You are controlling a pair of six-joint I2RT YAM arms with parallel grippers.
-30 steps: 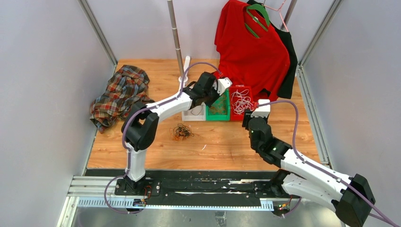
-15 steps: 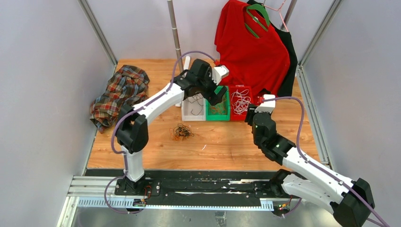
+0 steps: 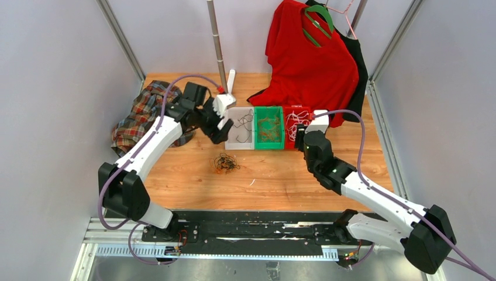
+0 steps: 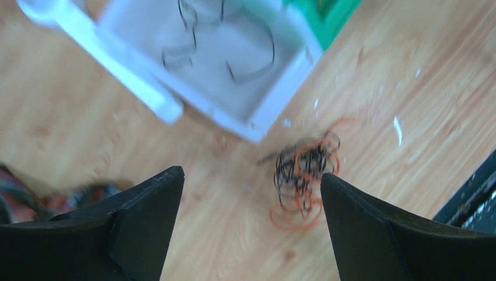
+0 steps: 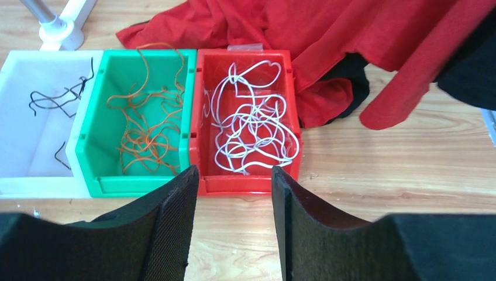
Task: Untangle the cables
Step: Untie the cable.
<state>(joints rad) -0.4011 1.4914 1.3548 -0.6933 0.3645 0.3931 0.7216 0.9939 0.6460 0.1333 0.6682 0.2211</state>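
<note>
A tangle of orange and black cables lies on the wooden table in front of the bins. My left gripper hovers left of the white bin, jaws wide open and empty; the left wrist view shows the tangle on the table below, close to the right finger. Loose black cables lie in the white bin, orange ones in the green bin, white ones in the red bin. My right gripper is open and empty, just in front of the red bin.
A plaid shirt is heaped at the back left. A red shirt on a green hanger drapes down behind the bins, over a black garment. A metal pole stands on a white base behind the white bin.
The left gripper opened above the bins, then swung left and up to beside the white bin. The right arm shifted slightly left, toward the red bin.
</note>
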